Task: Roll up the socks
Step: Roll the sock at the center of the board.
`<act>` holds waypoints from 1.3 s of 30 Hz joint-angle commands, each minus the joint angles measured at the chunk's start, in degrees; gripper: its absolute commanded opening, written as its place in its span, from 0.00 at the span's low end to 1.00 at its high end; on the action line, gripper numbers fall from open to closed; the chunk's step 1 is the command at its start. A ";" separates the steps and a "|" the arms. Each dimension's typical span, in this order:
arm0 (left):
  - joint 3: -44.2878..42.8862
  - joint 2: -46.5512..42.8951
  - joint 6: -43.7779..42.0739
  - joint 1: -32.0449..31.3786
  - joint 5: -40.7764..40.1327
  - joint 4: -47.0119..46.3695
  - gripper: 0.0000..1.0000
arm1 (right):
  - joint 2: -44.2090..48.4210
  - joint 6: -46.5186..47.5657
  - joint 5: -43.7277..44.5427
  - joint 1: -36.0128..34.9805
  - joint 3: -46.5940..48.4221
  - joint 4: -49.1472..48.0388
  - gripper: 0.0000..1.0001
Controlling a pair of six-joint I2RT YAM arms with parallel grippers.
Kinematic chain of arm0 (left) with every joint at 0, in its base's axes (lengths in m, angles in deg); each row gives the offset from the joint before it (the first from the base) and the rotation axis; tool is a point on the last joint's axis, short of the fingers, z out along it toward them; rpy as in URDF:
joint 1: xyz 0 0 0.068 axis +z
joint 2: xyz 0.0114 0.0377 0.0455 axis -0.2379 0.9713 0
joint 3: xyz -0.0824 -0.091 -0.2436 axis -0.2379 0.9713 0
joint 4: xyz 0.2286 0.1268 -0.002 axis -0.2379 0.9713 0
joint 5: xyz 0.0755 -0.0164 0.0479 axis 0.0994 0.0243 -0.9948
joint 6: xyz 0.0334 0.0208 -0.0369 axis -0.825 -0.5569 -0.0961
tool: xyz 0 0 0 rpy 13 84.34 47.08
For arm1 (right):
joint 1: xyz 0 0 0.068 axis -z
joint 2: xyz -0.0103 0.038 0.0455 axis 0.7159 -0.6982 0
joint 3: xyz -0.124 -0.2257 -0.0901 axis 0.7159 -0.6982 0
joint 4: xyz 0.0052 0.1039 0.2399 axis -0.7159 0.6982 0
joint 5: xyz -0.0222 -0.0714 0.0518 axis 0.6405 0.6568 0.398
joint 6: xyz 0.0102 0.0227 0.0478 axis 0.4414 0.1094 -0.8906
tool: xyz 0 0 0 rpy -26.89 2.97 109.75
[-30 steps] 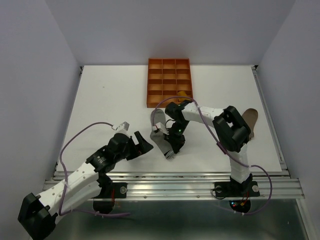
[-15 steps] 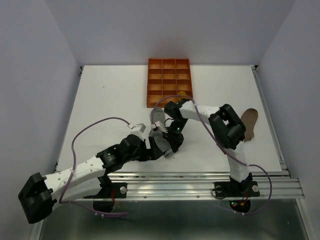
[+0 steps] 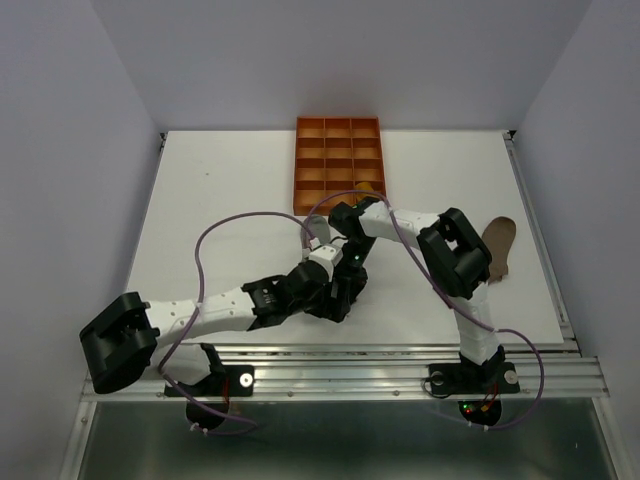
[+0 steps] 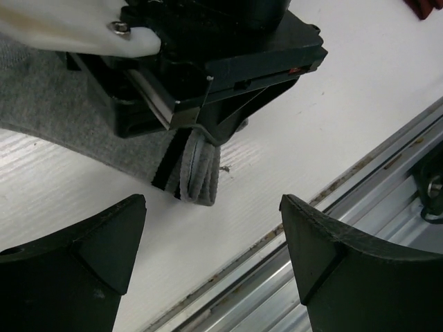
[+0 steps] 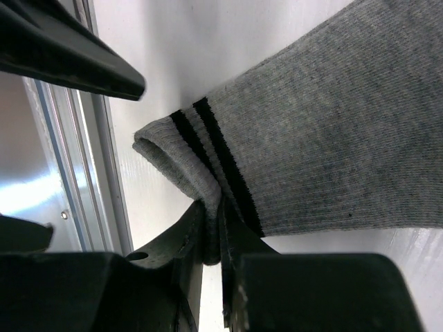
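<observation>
- Grey sock (image 5: 332,138) lies on white table (image 3: 220,190), near-centre, just ahead of the alu rail (image 3: 350,372); plain pale walls round the bench.
- R gripper (image 5: 220,221) pinched tight on its striped cuff.
- L gripper (image 4: 211,235) jaws wide apart, hovering beside that cuff, no contact.
- Vs 1 s ago: I see L arm swung in from the left; R arm barely moved.
- Orange tray (image 3: 298,170) at back, brown sock (image 3: 497,245) far right: both unchanged.

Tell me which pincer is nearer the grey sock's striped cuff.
Right. The right pincer is shut on the grey sock at its cuff; the left pincer stands open just short of it, facing it, not touching.
</observation>
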 commanded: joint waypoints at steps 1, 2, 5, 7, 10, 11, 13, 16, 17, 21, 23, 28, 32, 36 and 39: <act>-3.84 3.22 -7.36 -0.29 -1.40 -1.45 0.88 | 0.40 0.35 0.45 0.26 -0.21 -1.89 0.01; -4.63 3.85 -7.90 -0.20 -1.23 -1.19 0.88 | 0.40 0.35 0.45 0.26 -0.21 -1.98 0.01; -5.34 5.69 -9.39 -0.29 -0.35 -0.39 0.84 | 0.31 0.27 0.80 0.26 -0.21 -2.16 0.01; -5.86 6.40 -9.84 -0.47 -0.26 -0.13 0.83 | 0.22 0.18 0.81 0.26 -0.21 -2.33 0.01; -6.13 7.98 -10.54 -0.64 0.01 0.57 0.77 | 0.22 0.18 0.80 0.26 -0.47 -2.51 0.01; -6.22 8.24 -10.45 -0.64 -0.26 1.01 0.76 | 0.31 0.18 0.89 0.26 -0.73 -2.68 0.01; -6.04 8.42 -9.93 -0.64 -0.52 1.19 0.76 | 0.40 0.00 1.07 0.26 -1.09 -3.03 0.01; -5.43 8.42 -9.14 -0.64 0.44 2.86 0.74 | 0.22 0.18 0.89 0.26 -1.09 -2.95 0.01; -5.25 8.68 -8.87 -0.64 0.36 2.69 0.74 | 0.22 0.26 0.81 0.26 -1.09 -2.86 0.01; -5.43 9.30 -8.60 -0.64 -0.26 1.72 0.72 | 0.05 0.62 0.54 0.26 -1.26 -2.86 0.01; -5.43 9.74 -9.57 -0.64 0.44 -0.38 0.70 | 0.22 0.35 0.63 0.26 -1.09 -3.38 0.01; -5.07 11.06 -10.19 -0.73 1.32 -0.21 0.62 | 0.40 0.35 0.02 0.26 -1.26 -3.47 0.01; -5.51 12.11 -10.45 -0.73 1.41 -0.57 0.60 | 0.57 0.44 0.36 0.26 -1.61 -3.82 0.01; -5.69 12.90 -10.71 -0.73 1.06 -0.65 0.51 | 0.58 0.53 0.63 0.26 -2.05 -4.09 0.01; -6.04 13.17 -10.63 -0.73 0.27 -0.92 0.42 | 0.66 0.44 0.72 0.26 -2.32 -4.53 0.01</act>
